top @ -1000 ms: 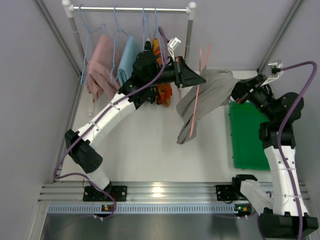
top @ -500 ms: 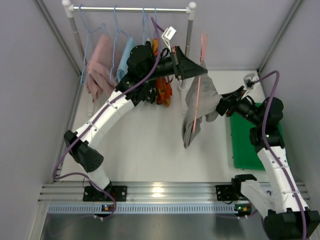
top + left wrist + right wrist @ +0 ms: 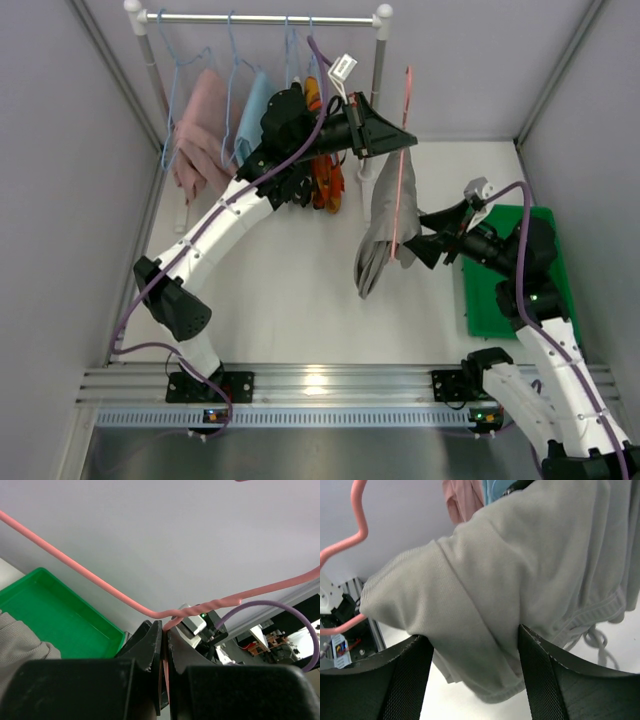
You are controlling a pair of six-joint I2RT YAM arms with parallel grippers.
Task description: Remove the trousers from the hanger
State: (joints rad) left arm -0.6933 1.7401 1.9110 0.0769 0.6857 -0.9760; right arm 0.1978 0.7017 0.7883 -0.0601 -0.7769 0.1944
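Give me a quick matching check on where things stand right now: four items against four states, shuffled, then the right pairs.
Items
1. pink hanger
2. grey trousers
3. orange-red trousers
4. green tray

States
A. lying on the table, on the right
B. pinched by the shut left gripper
C. hanging from the rail at the back
D. draped over the pink hanger, just ahead of the open right gripper

Pairs: 1-B, 2-D, 3-C, 4-A
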